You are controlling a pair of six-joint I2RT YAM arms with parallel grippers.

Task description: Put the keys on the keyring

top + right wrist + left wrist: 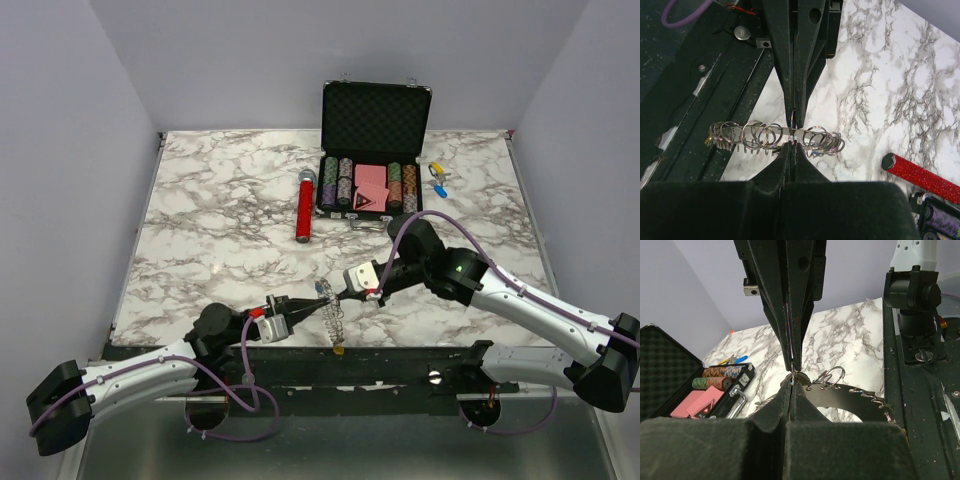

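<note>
the keyring (pixel 757 134) is held crosswise in the closed right claw (pixel 793 132), also pinched between its ends by the closed left claw (pixel 791 376).

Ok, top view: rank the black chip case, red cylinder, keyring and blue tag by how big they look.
1. black chip case
2-3. red cylinder and keyring: look about alike; the keyring is held edge-on nearer the camera, so no ranking
4. blue tag

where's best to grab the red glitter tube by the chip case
Likely mid-length on the red tube, straight down from above, closing across its narrow width: it lies flat on the table, long and round, with the chip case close beside it.
</note>
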